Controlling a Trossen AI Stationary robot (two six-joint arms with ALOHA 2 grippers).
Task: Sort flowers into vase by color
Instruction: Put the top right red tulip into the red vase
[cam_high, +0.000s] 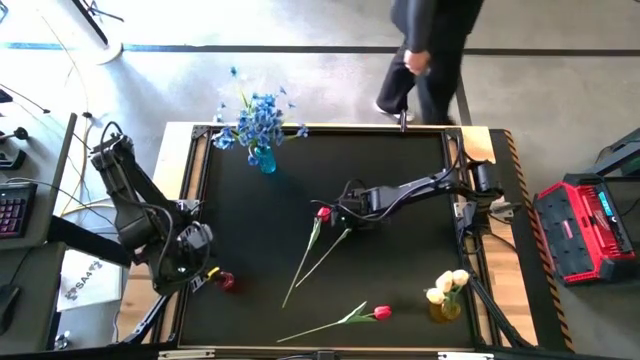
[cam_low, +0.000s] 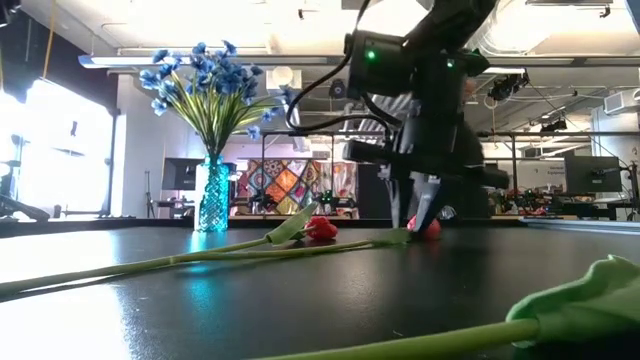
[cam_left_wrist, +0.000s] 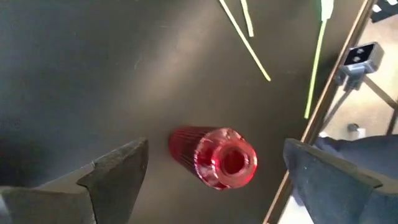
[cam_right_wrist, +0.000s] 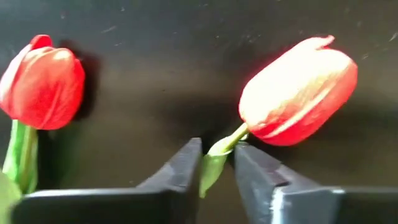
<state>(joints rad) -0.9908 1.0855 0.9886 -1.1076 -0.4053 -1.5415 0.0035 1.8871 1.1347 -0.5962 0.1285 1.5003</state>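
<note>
Three red tulips lie flat on the black table. One blossom (cam_high: 322, 213) (cam_right_wrist: 43, 81) lies just left of my right gripper (cam_high: 346, 216). That gripper stands over a second blossom (cam_right_wrist: 298, 90), shut on its stem, which trails toward the near edge (cam_high: 322, 258). The third tulip (cam_high: 381, 312) lies near the front edge. My left gripper (cam_left_wrist: 216, 149) hangs open above an upright red vase (cam_left_wrist: 214, 158) (cam_high: 227, 282) at the table's left, touching nothing. Blue flowers (cam_high: 262, 118) stand in a blue vase (cam_low: 212, 195) at the far left. Yellow tulips (cam_high: 447, 285) stand in a yellow vase at the near right. My right gripper pinches the tulip's green stem just below the blossom (cam_right_wrist: 225, 145) between its two fingers. The fingers (cam_low: 425, 210) come from above, pointing down, and lie across the stem. The tulip lies on the table.
The table has a raised frame along its edges (cam_high: 200, 180). A person (cam_high: 425, 50) walks on the floor past the far edge. A red toolbox (cam_high: 585, 230) sits beyond the right edge. Bare table surface spreads across the far middle (cam_high: 380, 160).
</note>
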